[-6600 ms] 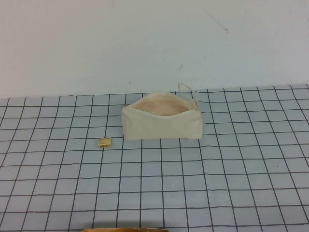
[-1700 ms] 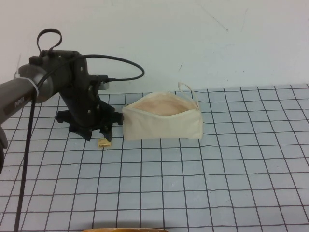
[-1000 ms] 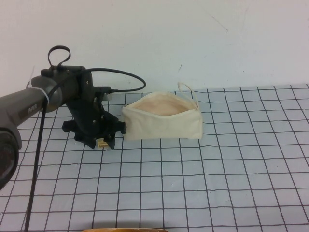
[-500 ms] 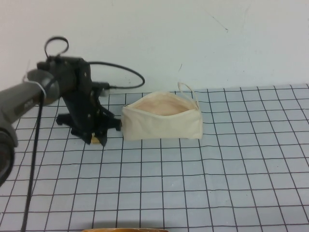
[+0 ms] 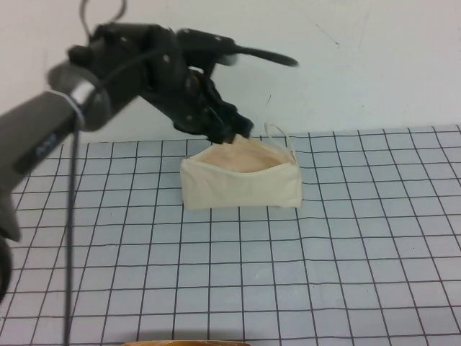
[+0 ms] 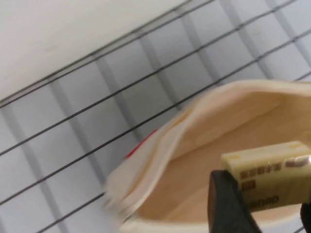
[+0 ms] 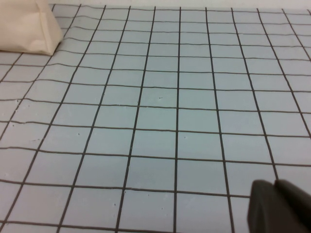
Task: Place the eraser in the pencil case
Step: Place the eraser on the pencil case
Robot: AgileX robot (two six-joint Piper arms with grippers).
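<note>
The cream-white pencil case (image 5: 241, 186) lies on the checked table with its mouth open, showing the pinkish lining and a loop strap (image 5: 279, 132) at its far right end. My left gripper (image 5: 229, 134) hangs above the case's far left rim. In the left wrist view the left gripper (image 6: 266, 206) is shut on the pale yellow eraser (image 6: 269, 172), which has dark print on its side. It holds the eraser just over the open lining of the case (image 6: 214, 131). In the high view the eraser is hidden by the gripper. My right gripper (image 7: 279, 206) is shut and empty, low over the table, away from the case (image 7: 26, 29).
A pale blue cloth with a black grid (image 5: 324, 274) covers the table. A white wall (image 5: 360, 65) stands close behind the case. The rim of a tan object (image 5: 187, 343) shows at the near edge.
My left gripper closed on the eraser at the case's left, lifted it off the table and carried it up and right, over the open mouth of the case.
</note>
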